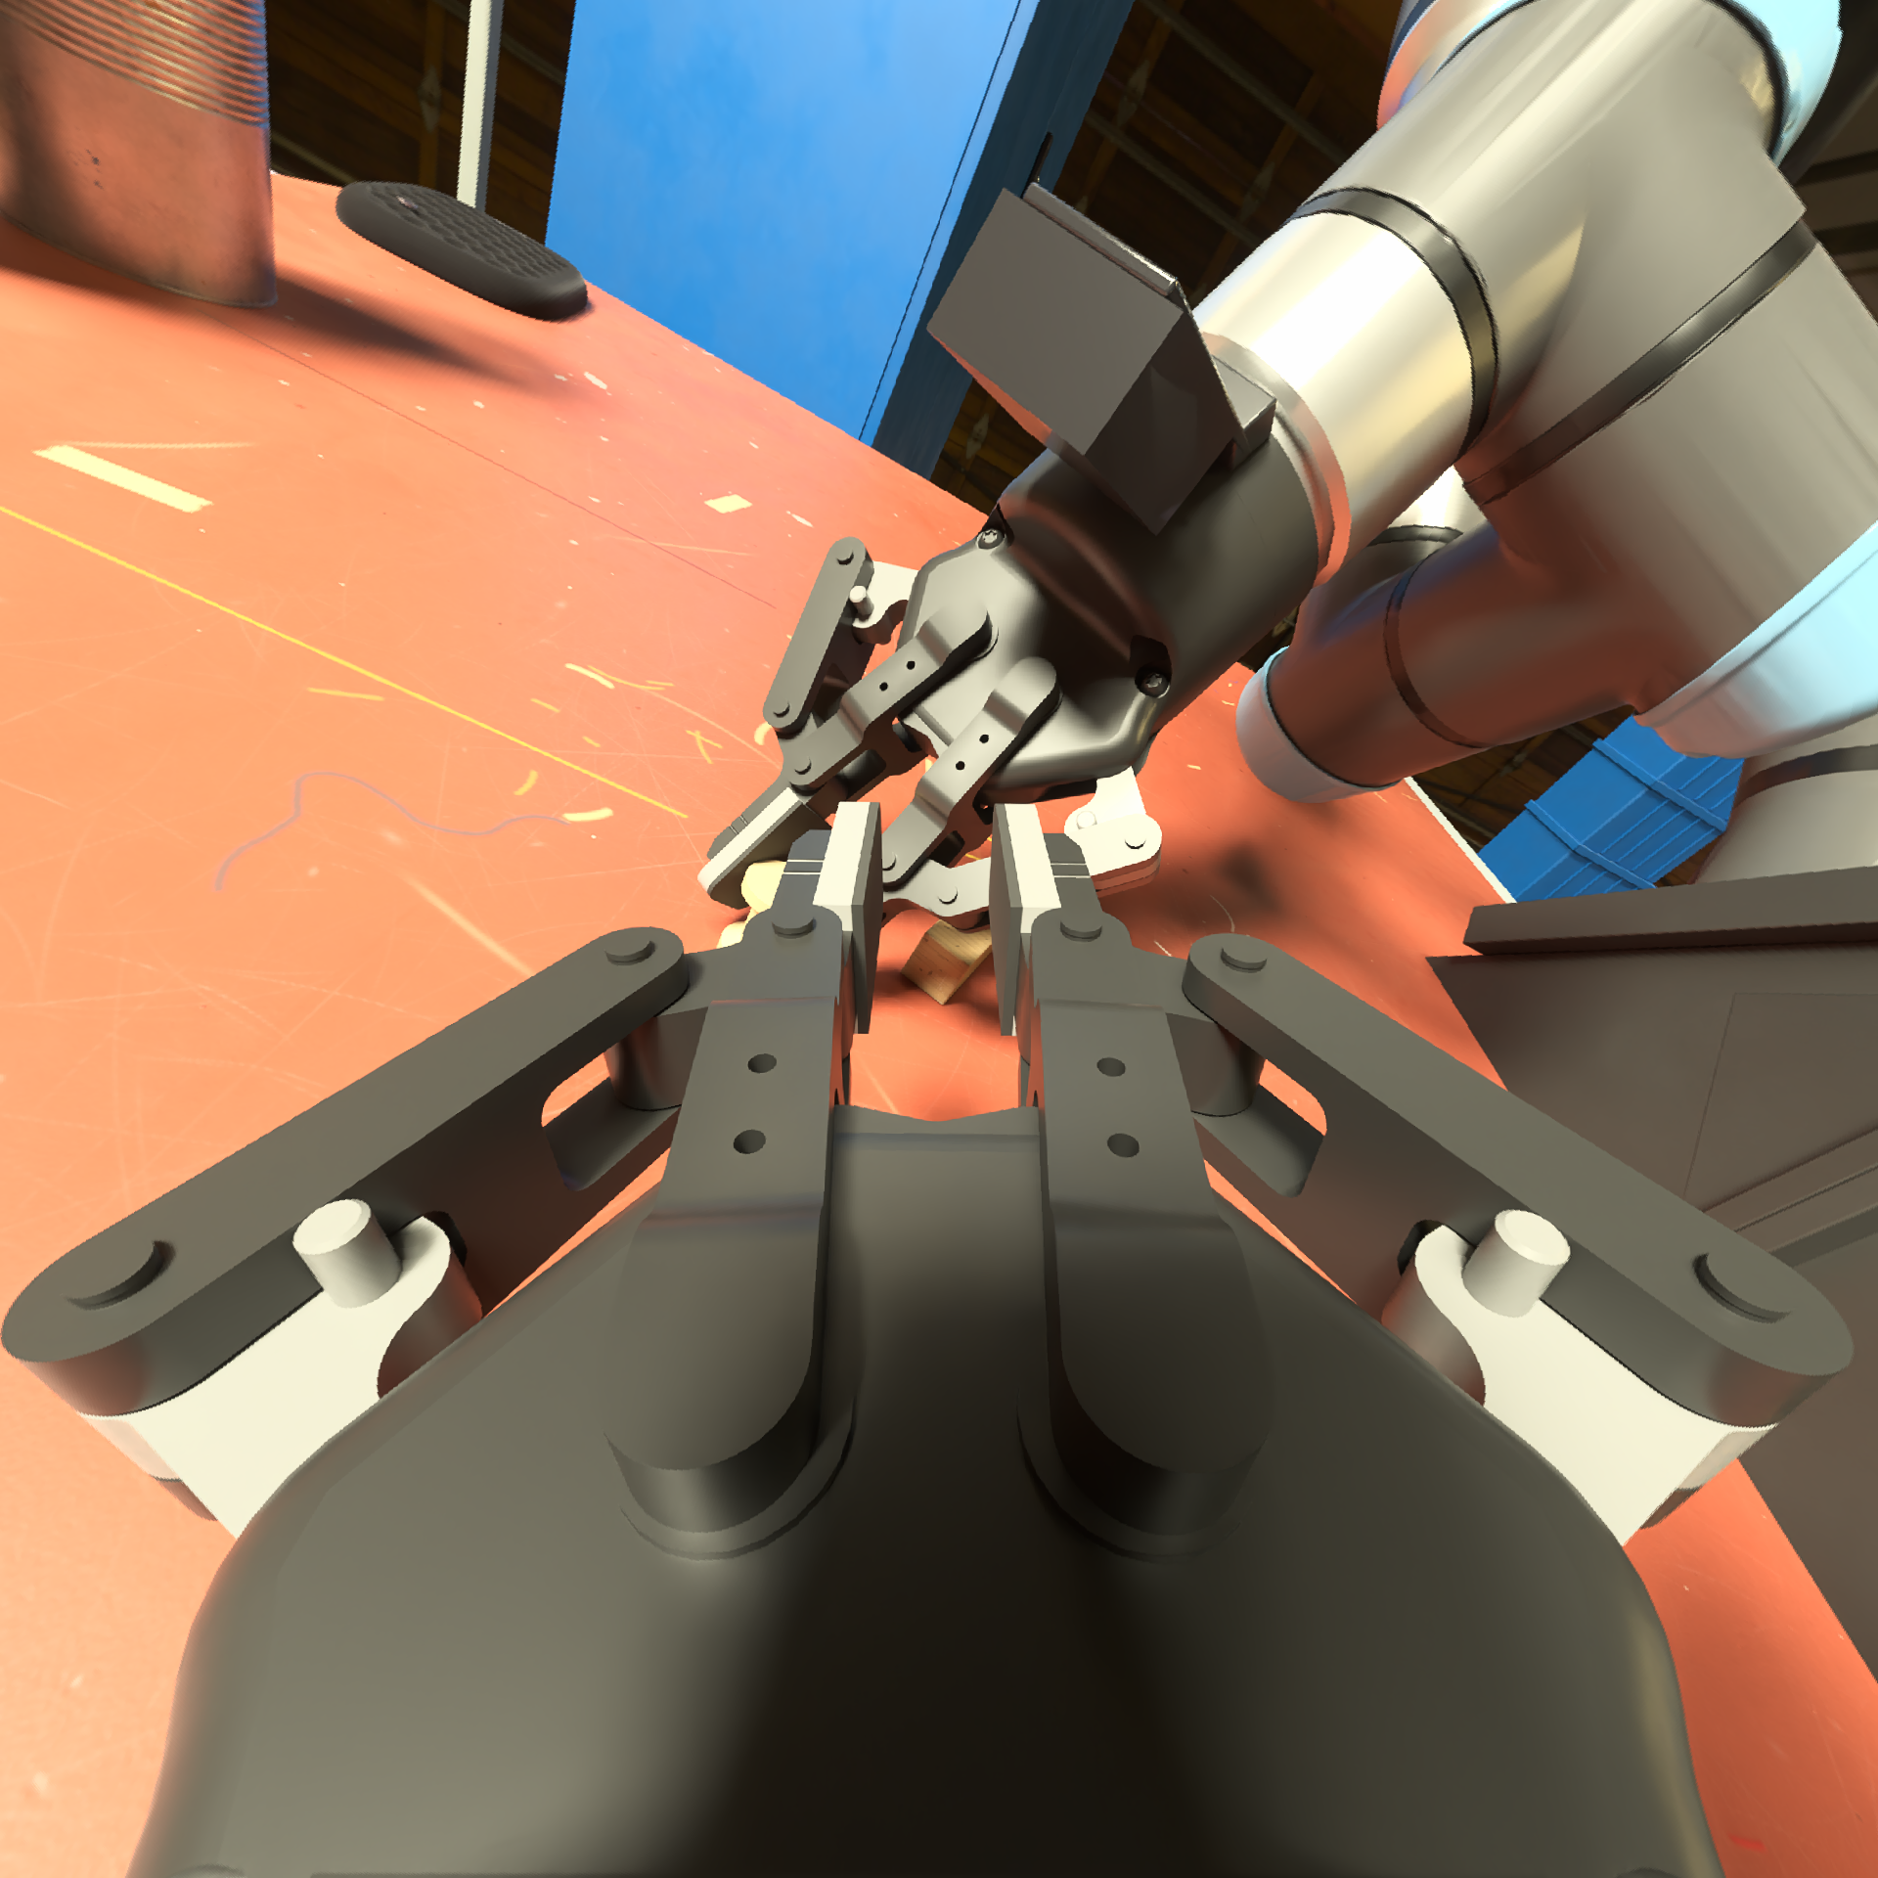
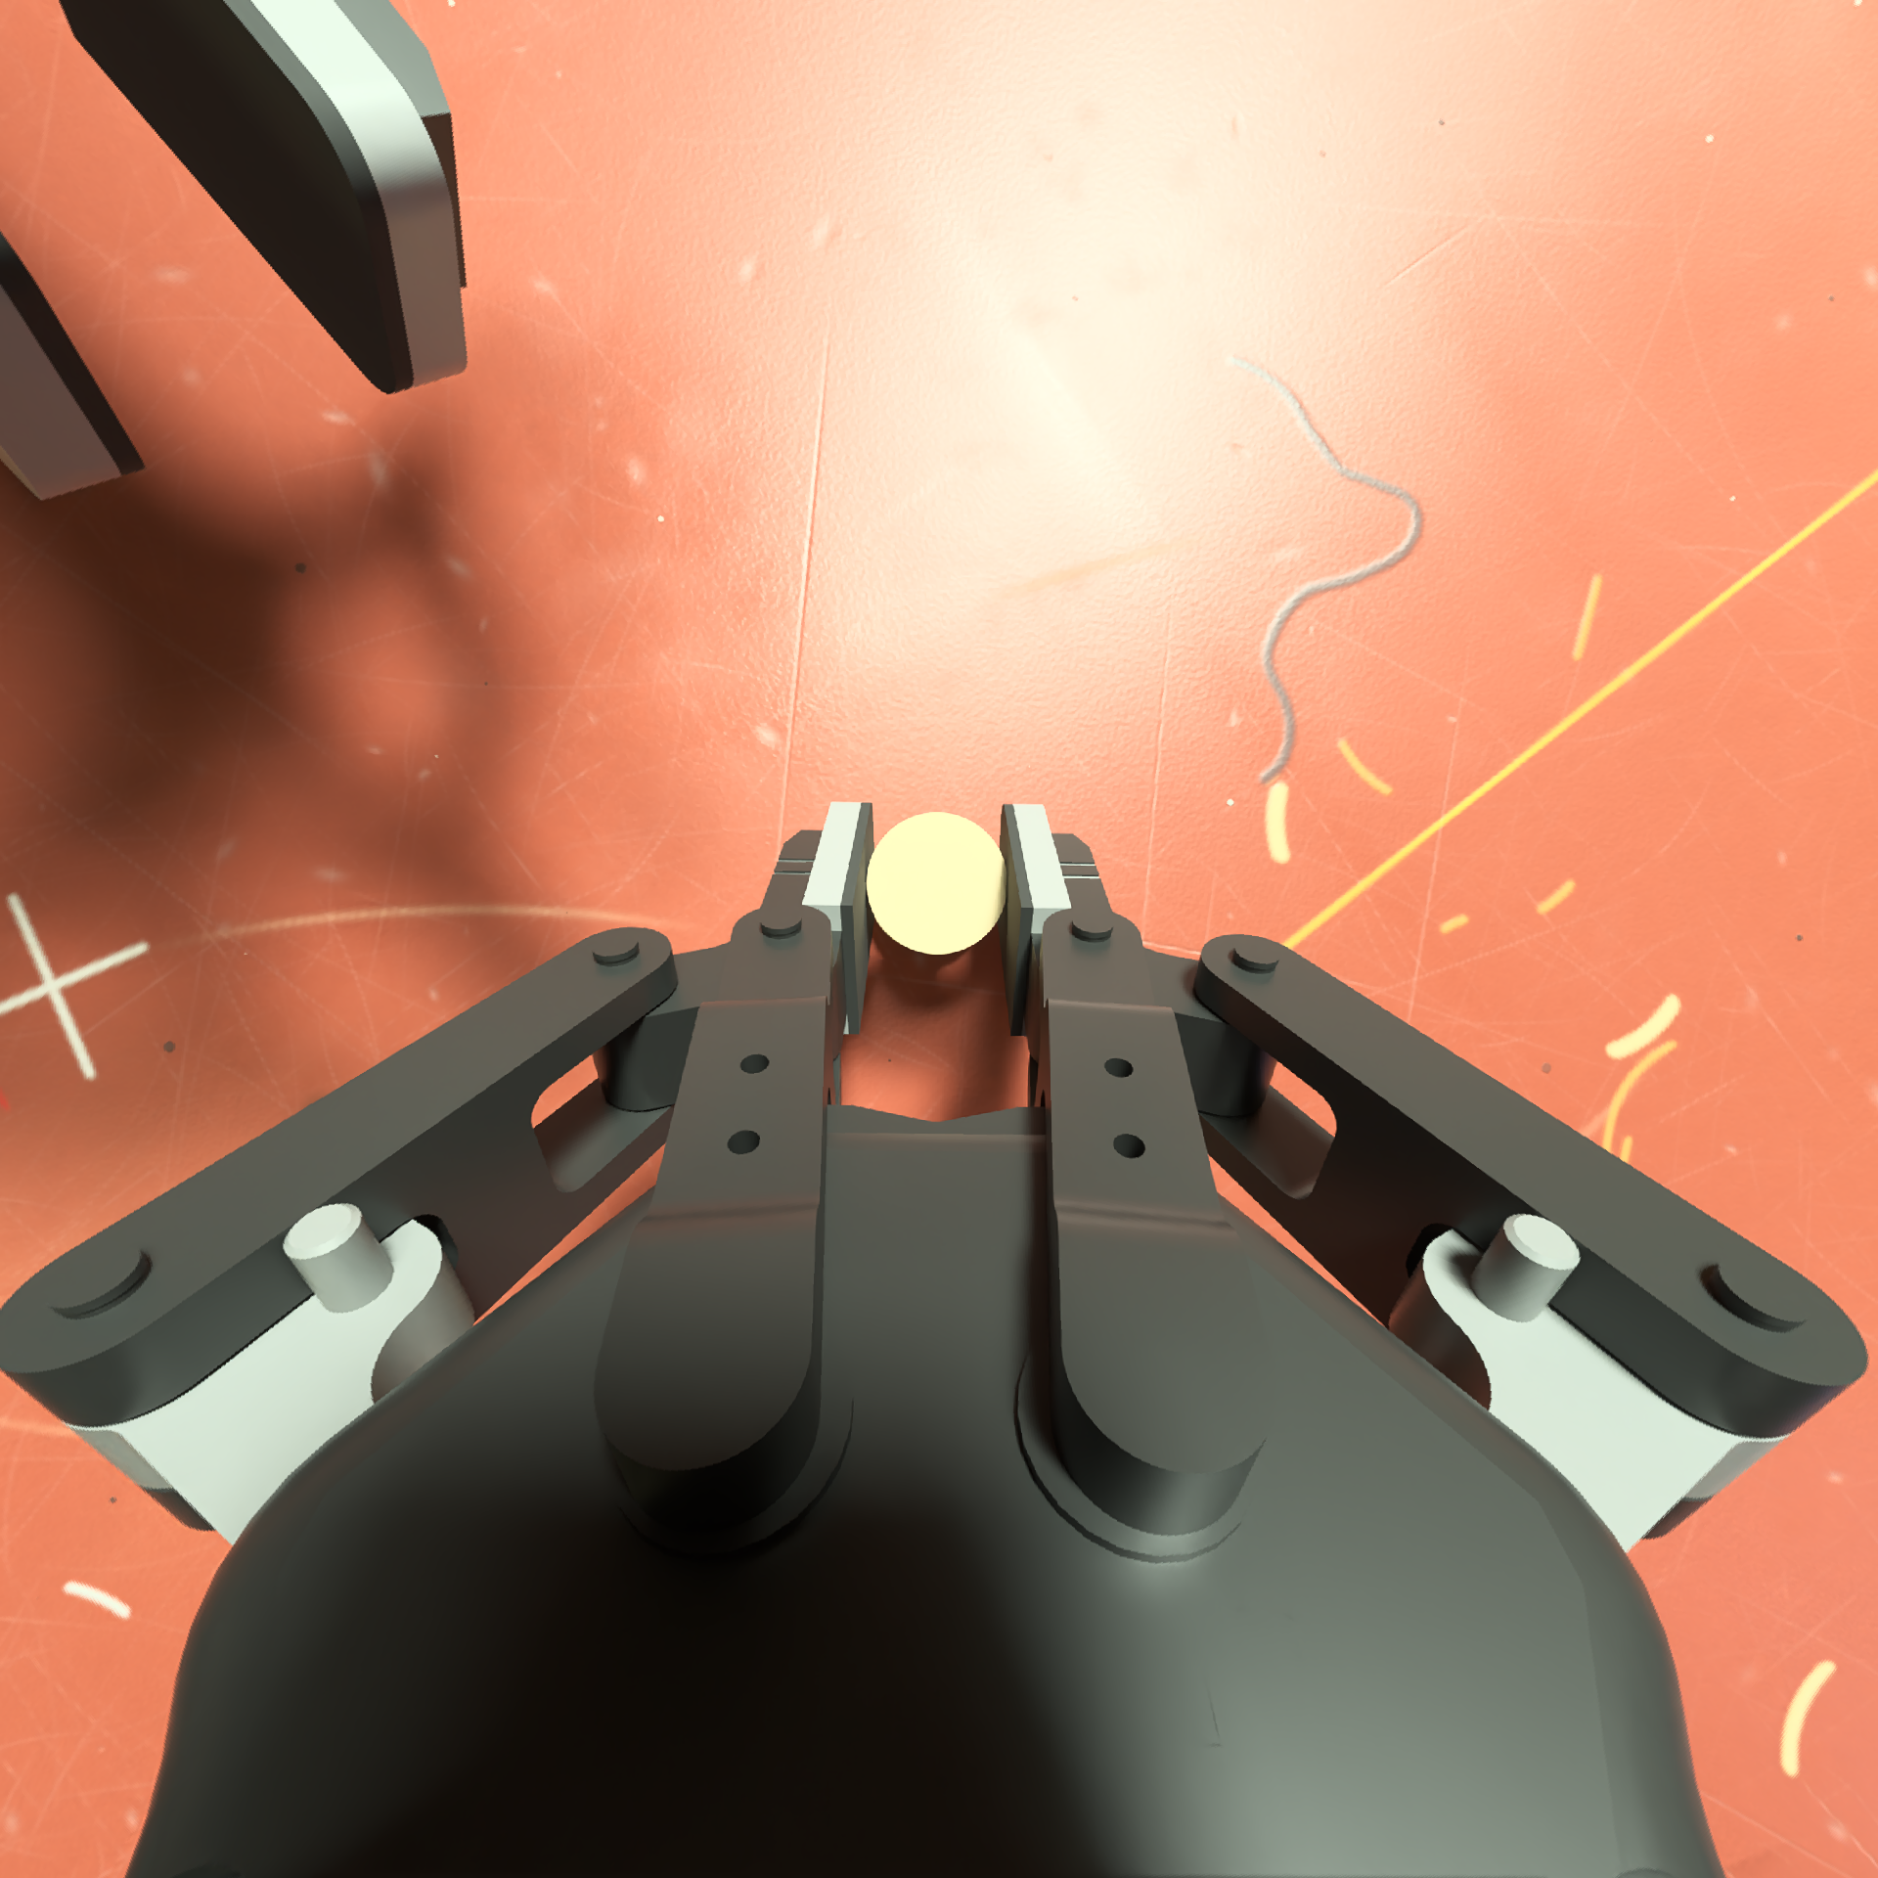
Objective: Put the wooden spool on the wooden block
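Note:
My right gripper [image 2: 935,882] is shut on the wooden spool [image 2: 935,882], whose pale round end faces the camera, just above the orange table [image 2: 1118,407]. In the left wrist view the right gripper [image 1: 843,854] reaches down from the upper right, and only a pale edge of the spool [image 1: 760,886] shows beside its finger. The tan wooden block [image 1: 950,965] lies on the table just beyond my left gripper [image 1: 935,894], seen through the gap between its fingers. The left gripper is partly open and empty. Its fingertips [image 2: 335,203] show at the top left of the right wrist view.
A metal cylinder [image 1: 132,152] and a dark oval perforated object [image 1: 457,244] stand at the far left of the table [image 1: 407,610]. A blue pillar [image 1: 762,203] rises behind the table. A grey box [image 1: 1677,1067] stands close on the right.

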You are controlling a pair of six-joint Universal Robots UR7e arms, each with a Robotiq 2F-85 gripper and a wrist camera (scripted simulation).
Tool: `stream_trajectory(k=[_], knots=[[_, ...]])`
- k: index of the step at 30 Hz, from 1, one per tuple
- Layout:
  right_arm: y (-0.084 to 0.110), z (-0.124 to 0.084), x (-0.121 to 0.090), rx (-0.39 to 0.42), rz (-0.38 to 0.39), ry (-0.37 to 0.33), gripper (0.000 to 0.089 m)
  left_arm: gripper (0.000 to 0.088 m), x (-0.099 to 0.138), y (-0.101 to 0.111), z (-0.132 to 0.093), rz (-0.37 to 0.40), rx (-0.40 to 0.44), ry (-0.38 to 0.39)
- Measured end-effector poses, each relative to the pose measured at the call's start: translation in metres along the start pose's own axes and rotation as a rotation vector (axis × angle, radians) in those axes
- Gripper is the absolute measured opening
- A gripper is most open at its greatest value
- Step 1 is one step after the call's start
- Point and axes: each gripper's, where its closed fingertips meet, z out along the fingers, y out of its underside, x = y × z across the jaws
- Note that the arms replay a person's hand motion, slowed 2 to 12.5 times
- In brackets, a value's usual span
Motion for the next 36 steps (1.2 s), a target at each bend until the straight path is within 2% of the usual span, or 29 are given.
stream_trajectory(k=[18, 36], knots=[[-0.003, -0.015, 0.004, 0.053, 0.022, -0.001, 0.0222, 0.0195, 0.0, 0.001, 0.001, 0.003, -0.007, -0.004], [0.009, -0.05, 0.0, 0.107, 0.036, -0.019, 0.0222, 0.0196, 0.0, 0.002, 0.001, 0.012, -0.019, -0.01]])
